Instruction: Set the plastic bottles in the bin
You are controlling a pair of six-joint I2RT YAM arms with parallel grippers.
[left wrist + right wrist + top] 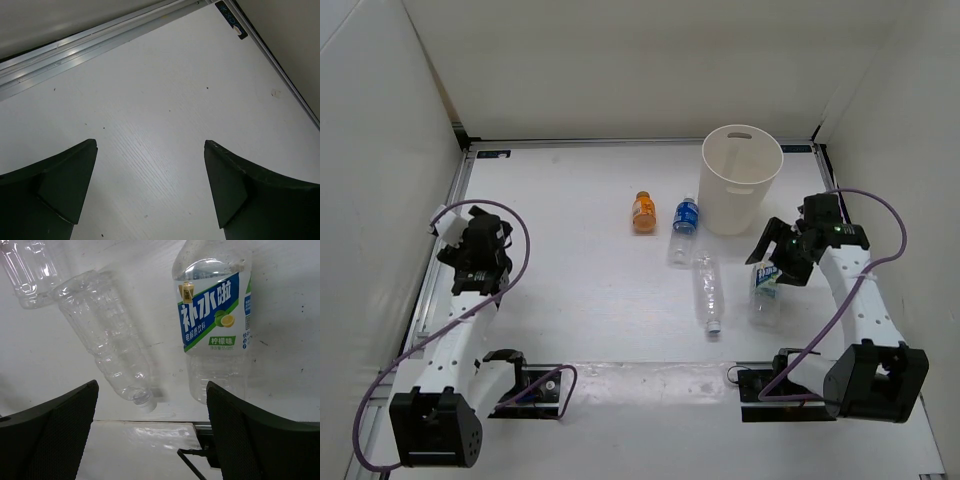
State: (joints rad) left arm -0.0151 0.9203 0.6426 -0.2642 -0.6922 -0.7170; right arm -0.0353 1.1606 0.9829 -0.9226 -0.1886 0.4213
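**Top external view.** The bin [732, 208] stands upright at about 1 o'clock on the white table [580, 290], its mouth facing up. At 9 o'clock from the bin is the orange bottle [642, 212]. The far blue-label bottle [685, 226] is between the two, near the bin but apart from it. The label-less bottle [707, 290] lies flat near the middle of the table, its cap toward 6 o'clock. The near blue-label bottle [766, 292] lies at 3 o'clock from it and at 6 o'clock from the bin. All four bottles are outside the bin. The right gripper [768, 262] hangs just over the far end of that last bottle. The left gripper [480, 238] is well apart at 9 o'clock on the table.

**Left wrist view.** The left gripper [150, 146] is spread wide with only bare table between its fingers. A metal rail [100, 40] runs along 11 to 12 o'clock, and a dark sticker [230, 20] sits at 1 o'clock.

**Right wrist view.** The right gripper [151, 390] is released and grips nothing. The near blue-label bottle [212, 315] lies at 1 o'clock, its clear end just above the right-hand finger. The label-less bottle [105, 335] slants at 11 o'clock, its neck pointing down into the gap. The far blue-label bottle [25, 265] shows only its clear base at the upper left corner.
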